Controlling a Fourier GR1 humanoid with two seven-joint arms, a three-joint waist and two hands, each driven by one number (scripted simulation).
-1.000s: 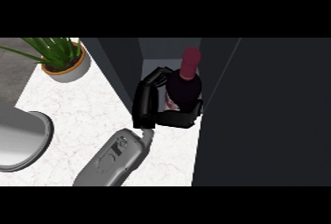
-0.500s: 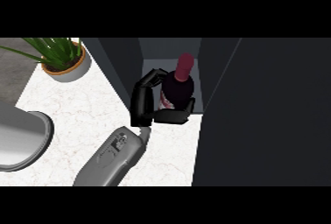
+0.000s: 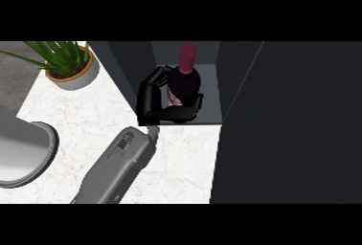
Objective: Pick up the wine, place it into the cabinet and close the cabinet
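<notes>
One dark glass wine bottle with a red neck point(image 3: 185, 79) stands upright inside the dark open cabinet point(image 3: 212, 81) — the black hand's point(image 3: 152, 98) fingers curl round it. Lower it flat, then uncurl slowly — withdraw straight over the white marble desk point(image 3: 84, 115).

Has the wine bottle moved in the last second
Yes. The wine bottle, held by the hand, has gone up the view, deeper into the cabinet, relative to the potted plant.

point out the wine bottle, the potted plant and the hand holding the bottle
wine bottle point(image 3: 185, 82), head view, on its dark shoulder
potted plant point(image 3: 71, 76), head view, on the pot's rim
hand point(image 3: 150, 98), head view, on its back
</notes>
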